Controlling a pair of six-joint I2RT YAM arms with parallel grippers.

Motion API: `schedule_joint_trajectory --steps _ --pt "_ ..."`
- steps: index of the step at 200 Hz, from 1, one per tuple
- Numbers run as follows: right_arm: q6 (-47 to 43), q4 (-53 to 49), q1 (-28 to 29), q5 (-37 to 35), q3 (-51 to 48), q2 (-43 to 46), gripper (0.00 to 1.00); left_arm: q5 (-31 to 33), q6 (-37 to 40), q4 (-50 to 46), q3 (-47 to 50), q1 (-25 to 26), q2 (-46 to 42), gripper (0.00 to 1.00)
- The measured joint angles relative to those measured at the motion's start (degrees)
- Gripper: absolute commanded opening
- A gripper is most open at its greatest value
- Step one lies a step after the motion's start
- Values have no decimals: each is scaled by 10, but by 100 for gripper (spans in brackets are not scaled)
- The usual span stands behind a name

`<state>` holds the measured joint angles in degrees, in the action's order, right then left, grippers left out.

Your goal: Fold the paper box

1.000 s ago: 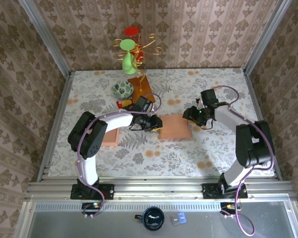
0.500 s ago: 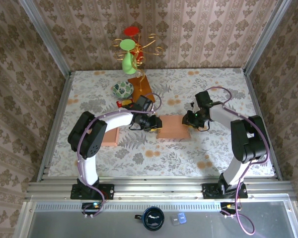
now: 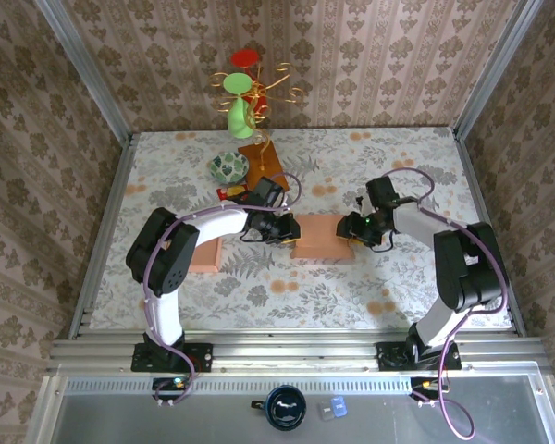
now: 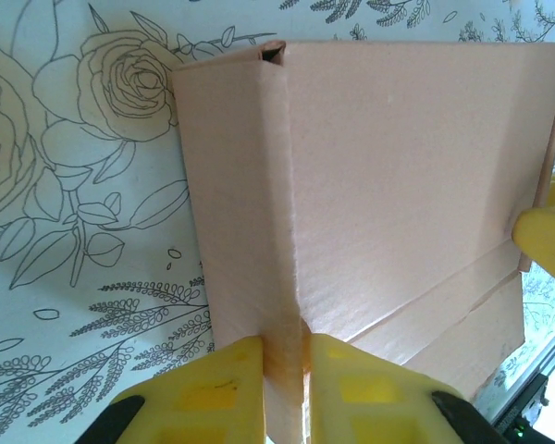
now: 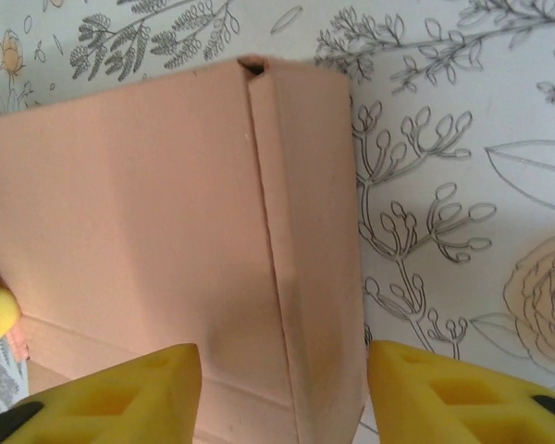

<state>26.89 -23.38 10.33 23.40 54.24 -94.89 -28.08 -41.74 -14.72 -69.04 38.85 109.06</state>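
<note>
The paper box (image 3: 320, 238) is a flat piece of salmon-pink card lying mid-table. My left gripper (image 3: 293, 232) is shut on the raised folded wall at its left edge; in the left wrist view the yellow fingers (image 4: 203, 393) pinch that wall (image 4: 282, 277) from both sides. My right gripper (image 3: 350, 228) is at the box's right edge. In the right wrist view its yellow fingers (image 5: 134, 393) stand open astride the folded right wall (image 5: 305, 277), not touching it.
A second pink card piece (image 3: 203, 254) lies left under my left arm. Behind it are a patterned bowl (image 3: 228, 166), a brown board (image 3: 262, 165) and a gold wire stand with green and red pieces (image 3: 243, 92). Metal rails edge the table.
My right gripper has moved down over the box's right wall and its fingers have stayed open. The box has slid slightly left. My left gripper stays pinched on the left wall.
</note>
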Motion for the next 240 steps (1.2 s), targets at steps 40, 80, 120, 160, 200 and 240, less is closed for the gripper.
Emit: schedule_joint_trajectory --steps 40,80,120,160,200,240 --pt "3 45 -32 40 -27 5 61 -1 4 4 3 -2 0 14" --pt "16 91 -42 82 -50 4 62 -6 9 17 15 -7 -4 12" --pt "36 151 -42 130 -72 -1 64 -12 15 31 32 -17 -13 12" --pt "62 205 -39 174 -80 -8 64 -14 20 36 42 -29 -19 11" --pt "97 259 -13 206 -80 -18 57 -13 24 35 42 -33 -19 12" --pt "139 301 2 225 -80 -26 49 -7 30 36 44 -35 -20 19"
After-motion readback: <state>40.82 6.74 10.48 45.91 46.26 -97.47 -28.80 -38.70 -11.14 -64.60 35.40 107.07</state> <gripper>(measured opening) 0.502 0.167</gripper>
